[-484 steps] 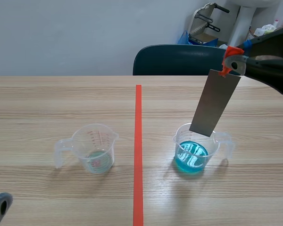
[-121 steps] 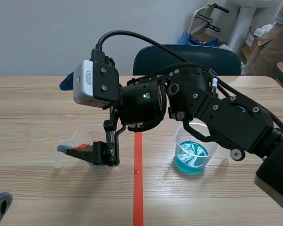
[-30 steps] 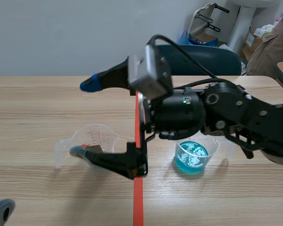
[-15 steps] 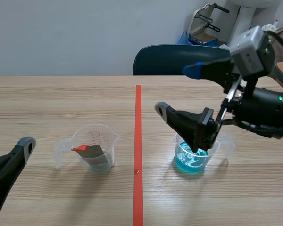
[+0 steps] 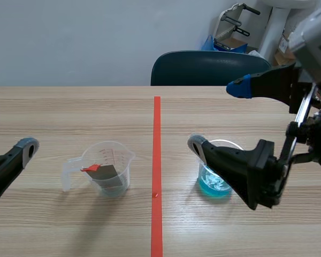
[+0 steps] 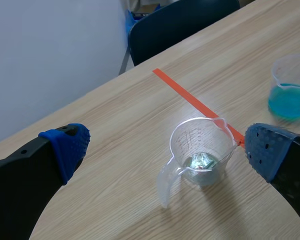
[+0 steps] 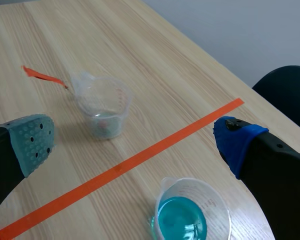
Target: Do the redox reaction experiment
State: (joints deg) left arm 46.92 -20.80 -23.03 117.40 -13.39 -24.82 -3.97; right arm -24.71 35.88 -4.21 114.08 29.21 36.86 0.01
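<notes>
Right gripper [image 7: 135,145] hanging released, fingers spreading wide, gripping nothing; blue-liquid beaker [image 7: 189,216] sitting below it on table [image 5: 53,112]. Left gripper [image 6: 166,147] also gaping, carrying nothing, hovering left of clear beaker [image 5: 108,160]. Metal strip [image 5: 109,175] with red tip leaning inside clear beaker. Tape line [image 5: 157,160] running between both beakers. Dark chair [image 5: 203,67] standing beyond table.

The bench [image 5: 53,112] is seen from the robot's side, toward the chair [image 5: 203,67]. Wrist views are aimed down from high; the clear cup [image 5: 108,167], blue cup [image 5: 209,183] and tape line [image 5: 157,160] are shared.
</notes>
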